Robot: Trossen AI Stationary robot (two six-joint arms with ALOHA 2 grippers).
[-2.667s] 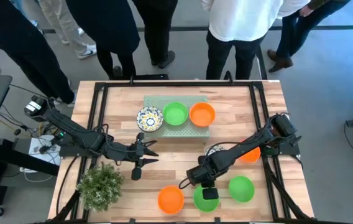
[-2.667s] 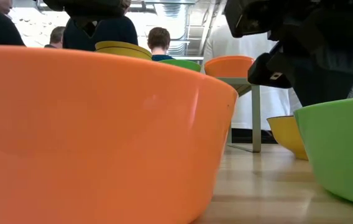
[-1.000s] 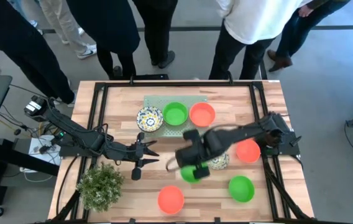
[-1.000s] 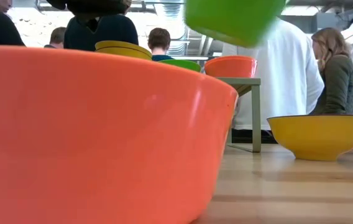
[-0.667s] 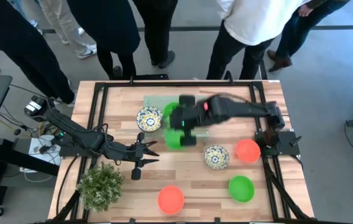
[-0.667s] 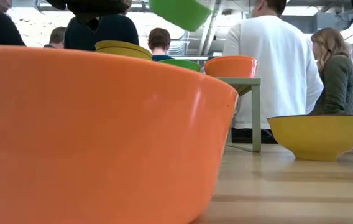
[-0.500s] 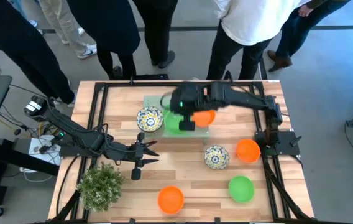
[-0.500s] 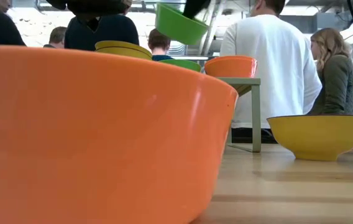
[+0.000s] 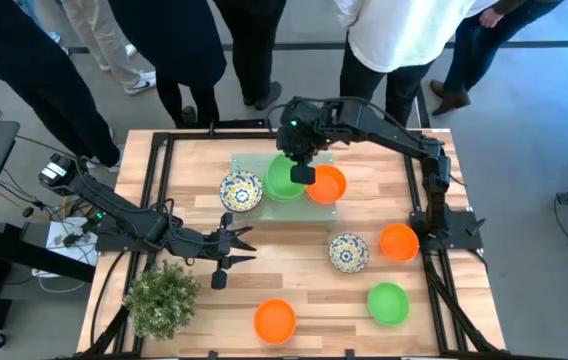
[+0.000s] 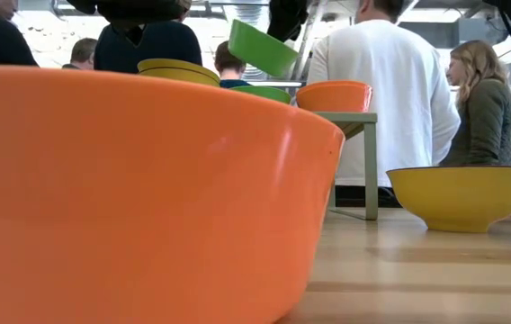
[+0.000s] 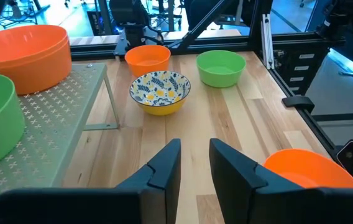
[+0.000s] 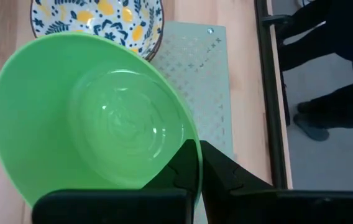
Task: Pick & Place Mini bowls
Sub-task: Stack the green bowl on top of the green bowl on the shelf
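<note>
Right hand: clamped on the rim of a green bowl, now carried from the tabletop's near edge to above the pale green mat, bowl tilted. Left hand: part open, empty, unmoved beside the plant.

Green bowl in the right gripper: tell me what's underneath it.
The green bowl, tilted, hangs over the perforated mat. A second green bowl sits there, though from above the held bowl hides it.
</note>
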